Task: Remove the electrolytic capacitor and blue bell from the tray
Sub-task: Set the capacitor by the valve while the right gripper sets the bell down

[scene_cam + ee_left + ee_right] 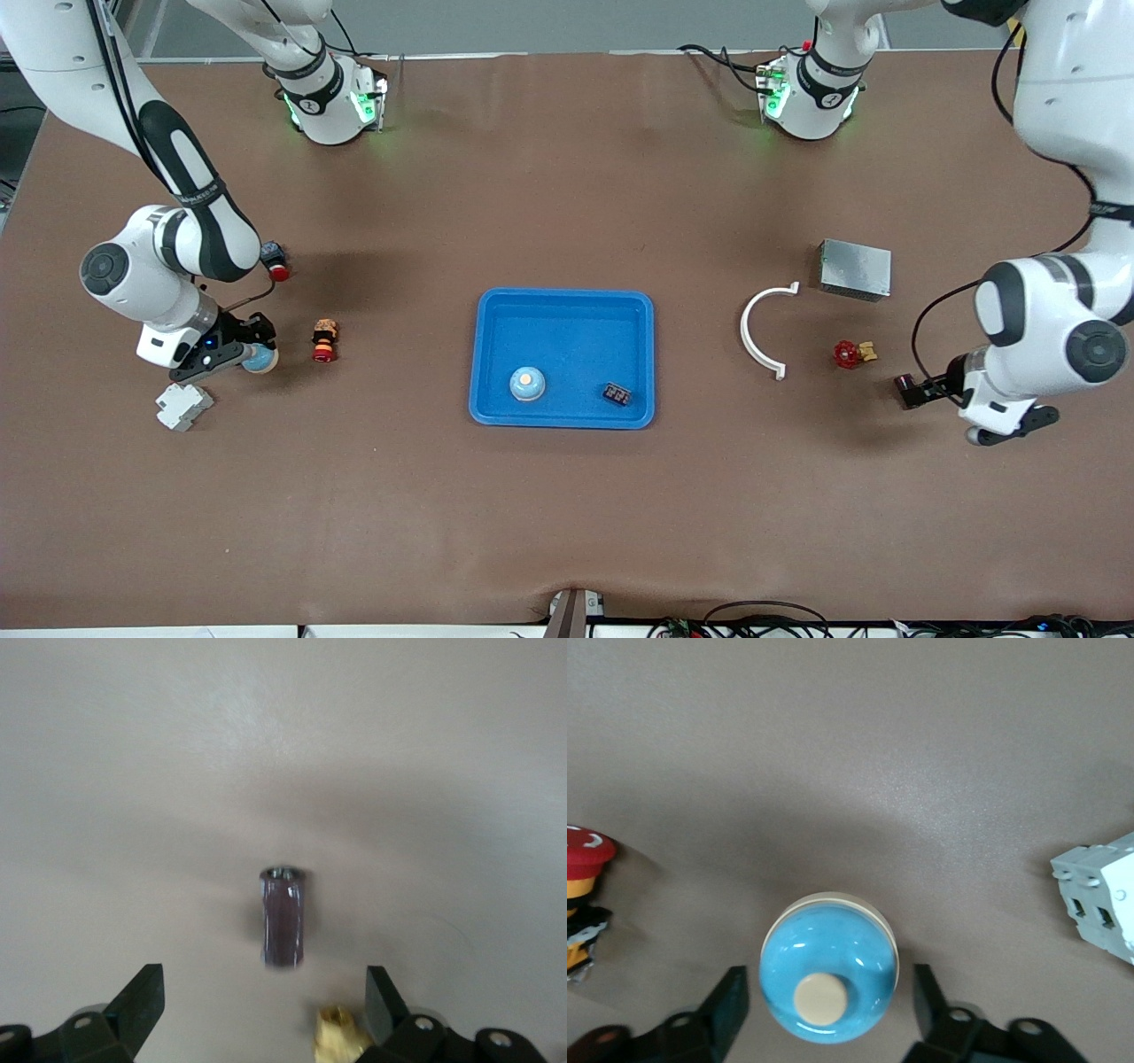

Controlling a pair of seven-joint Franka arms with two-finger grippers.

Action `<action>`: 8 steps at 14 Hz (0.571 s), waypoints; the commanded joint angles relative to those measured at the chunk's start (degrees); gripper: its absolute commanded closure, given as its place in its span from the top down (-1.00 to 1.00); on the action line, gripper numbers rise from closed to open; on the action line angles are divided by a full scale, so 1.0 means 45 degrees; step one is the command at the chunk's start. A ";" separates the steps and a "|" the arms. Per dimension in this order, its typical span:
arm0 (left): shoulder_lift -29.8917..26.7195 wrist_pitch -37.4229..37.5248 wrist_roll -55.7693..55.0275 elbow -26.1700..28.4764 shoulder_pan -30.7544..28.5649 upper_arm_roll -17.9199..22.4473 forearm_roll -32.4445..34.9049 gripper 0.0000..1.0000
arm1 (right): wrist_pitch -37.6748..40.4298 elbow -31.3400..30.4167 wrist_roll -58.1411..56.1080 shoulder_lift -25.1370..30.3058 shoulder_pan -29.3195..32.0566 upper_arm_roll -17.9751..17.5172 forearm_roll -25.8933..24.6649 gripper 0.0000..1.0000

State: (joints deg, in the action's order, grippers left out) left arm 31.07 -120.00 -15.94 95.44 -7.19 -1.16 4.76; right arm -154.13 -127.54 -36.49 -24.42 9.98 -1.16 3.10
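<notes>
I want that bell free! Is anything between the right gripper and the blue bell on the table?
Nothing visible. The blue bell sits on the table between the right gripper's open fingers, with a gap on each side. The red button and white block lie apart from it.

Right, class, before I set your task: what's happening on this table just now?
Two robot arms are clearing a blue tray. The right gripper sits on the table at its own end, fingers open around a blue bell standing outside the tray. The left gripper, also open, is at the other end with a dark electrolytic capacitor lying on the table before it. A second blue bell and a small dark part remain in the tray.
</notes>
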 commanded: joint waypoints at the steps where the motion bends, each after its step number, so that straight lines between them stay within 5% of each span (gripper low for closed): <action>1: -0.0438 0.2324 -0.1043 -0.1458 0.0074 -0.0676 -0.0159 1.00 | -0.0241 -0.0154 -0.0309 -0.0022 0.0281 -0.0172 0.0189 1.00; 8: -0.0751 0.4596 -0.6334 -0.3357 0.0113 -0.3701 -0.0179 1.00 | -0.0143 -0.0115 -0.0309 0.0056 0.0184 -0.0172 0.0189 1.00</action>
State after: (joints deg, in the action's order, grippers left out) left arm 27.57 -101.41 -39.18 81.63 -6.63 -14.81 4.52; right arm -154.49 -127.53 -36.52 -24.83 10.03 -1.22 3.12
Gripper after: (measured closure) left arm 0.000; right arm 0.000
